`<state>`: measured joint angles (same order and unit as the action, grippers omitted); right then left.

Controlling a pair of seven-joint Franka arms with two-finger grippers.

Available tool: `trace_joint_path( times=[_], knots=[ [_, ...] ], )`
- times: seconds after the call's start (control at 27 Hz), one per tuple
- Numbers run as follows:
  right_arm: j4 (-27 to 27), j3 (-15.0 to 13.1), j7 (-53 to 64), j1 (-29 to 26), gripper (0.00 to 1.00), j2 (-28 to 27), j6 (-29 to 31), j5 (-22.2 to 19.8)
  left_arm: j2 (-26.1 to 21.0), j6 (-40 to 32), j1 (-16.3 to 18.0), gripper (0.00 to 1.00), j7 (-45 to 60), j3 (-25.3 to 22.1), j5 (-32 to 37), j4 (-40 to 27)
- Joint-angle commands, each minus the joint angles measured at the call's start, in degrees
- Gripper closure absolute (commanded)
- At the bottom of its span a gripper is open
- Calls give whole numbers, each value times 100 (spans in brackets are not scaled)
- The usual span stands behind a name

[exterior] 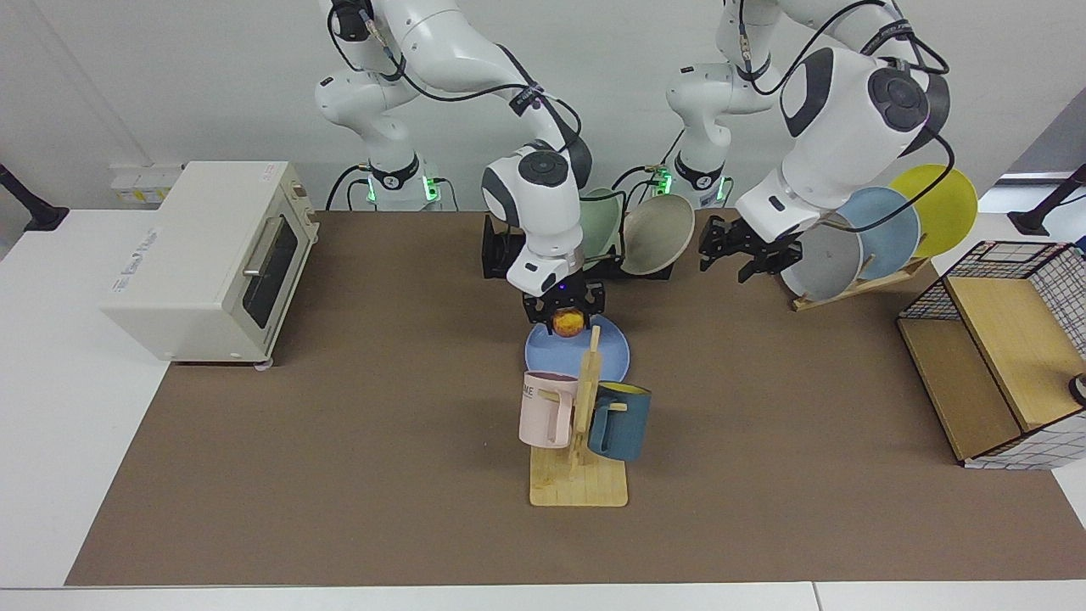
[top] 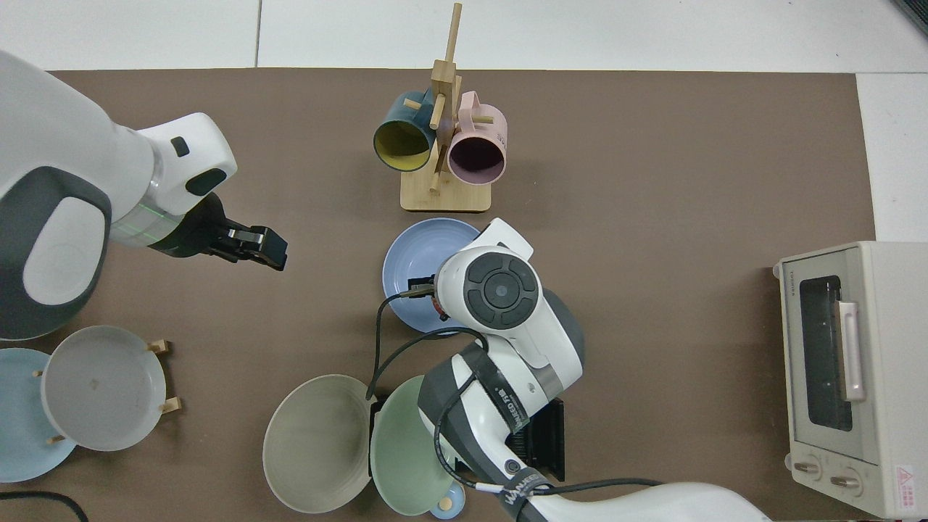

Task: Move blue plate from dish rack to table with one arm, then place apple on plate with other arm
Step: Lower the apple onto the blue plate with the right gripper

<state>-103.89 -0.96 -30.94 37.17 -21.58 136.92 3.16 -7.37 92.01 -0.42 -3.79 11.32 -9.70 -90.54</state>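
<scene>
The blue plate [exterior: 594, 356] [top: 409, 254] lies flat on the table [exterior: 339, 424], just behind the mug stand. My right gripper [exterior: 567, 316] hangs directly over the plate, shut on the apple [exterior: 568, 322], which is a little above the plate's surface. In the top view the right arm's wrist covers the apple and part of the plate. My left gripper [exterior: 748, 255] [top: 255, 246] is raised and open with nothing in it, well away from the plate and near the wooden plate rack. The black dish rack [exterior: 501, 250] [top: 544, 449] still holds a green plate [exterior: 598, 225] and a beige plate [exterior: 657, 233].
A wooden mug stand [exterior: 579, 484] with a pink mug [exterior: 547, 407] and a dark teal mug [exterior: 619, 420] stands close in front of the plate. A toaster oven [exterior: 204, 255] is at the view's left. A slanted wooden rack of plates [exterior: 882, 229] and a wire basket [exterior: 993, 348] are at the right.
</scene>
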Motion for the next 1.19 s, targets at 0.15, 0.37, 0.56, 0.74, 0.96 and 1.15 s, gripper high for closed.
trace_joint_path(
  times=[0.15, 0.37, 0.56, 0.74, 0.96, 1.15],
  knots=[
    [229, -19, -123, 176, 100, -478, 475, -26, 209, -587, -1, 33, 89, -50, 794, 353],
    [167, -27, 9, 123, 100, -505, 670, -88, 253, -807, 51, 16, 98, -77, 776, 423],
    [1, -27, 141, 106, 88, -470, 678, -88, 262, -746, 43, 0, 54, -191, 794, 485],
    [-9, -27, 141, 141, 61, -487, 696, -88, 446, -772, -89, 1, 1, -278, 794, 424],
    [-61, -36, 133, 150, 1, -487, 731, -88, 807, -596, -265, 7, -174, -657, 803, 63],
    [-53, -45, 124, 167, 1, -487, 731, -97, 930, -543, -265, 3, -245, -666, 855, -113]
  ],
)
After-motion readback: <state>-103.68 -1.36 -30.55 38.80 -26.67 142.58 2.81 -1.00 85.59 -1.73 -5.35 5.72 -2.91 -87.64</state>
